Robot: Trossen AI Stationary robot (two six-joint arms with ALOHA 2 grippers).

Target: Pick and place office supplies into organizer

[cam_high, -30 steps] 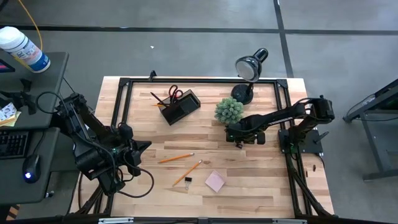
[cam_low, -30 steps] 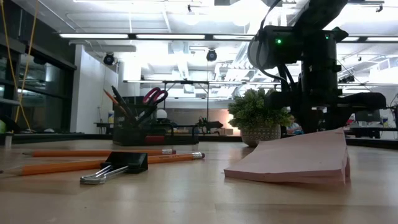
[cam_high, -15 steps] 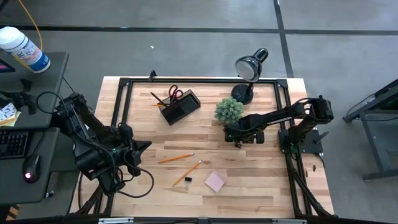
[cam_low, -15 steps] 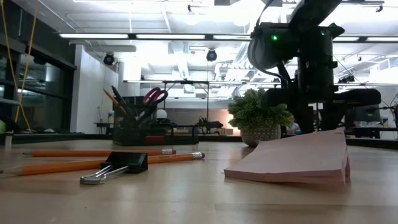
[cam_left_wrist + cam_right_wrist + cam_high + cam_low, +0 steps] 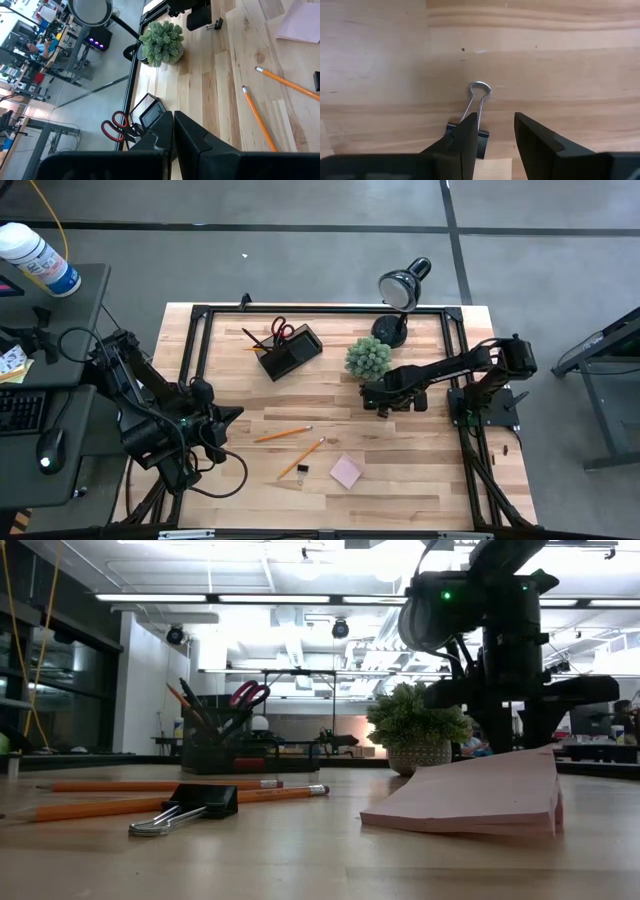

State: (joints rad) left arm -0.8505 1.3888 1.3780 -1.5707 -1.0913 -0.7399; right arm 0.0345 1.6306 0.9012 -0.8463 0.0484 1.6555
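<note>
My right gripper [image 5: 495,121] points down, open, just in front of the plant, over a small black binder clip [image 5: 481,107]. The clip lies on the wood, its black body half hidden behind one finger and its wire handle pointing away. My left gripper [image 5: 172,122] is shut and empty, raised over the table's left part [image 5: 225,418]. The dark organizer [image 5: 290,352] stands far left of centre and holds red-handled scissors [image 5: 283,330] and pens. On the near part of the table lie two pencils [image 5: 283,434], a second binder clip [image 5: 298,470] and a pink pad [image 5: 346,471]. My right gripper has one finger [image 5: 465,145] in front of the clip's black body [image 5: 484,136]. Whether it touches the clip I cannot tell, as that finger hides the place. Nothing spans the gap between the two fingers.
A green spiky plant [image 5: 368,357] stands just beyond my right gripper, and a black desk lamp [image 5: 400,295] behind it at the far edge. A black frame [image 5: 200,340] runs along the table's far and side edges. Bare wood lies between the organizer and the pencils.
</note>
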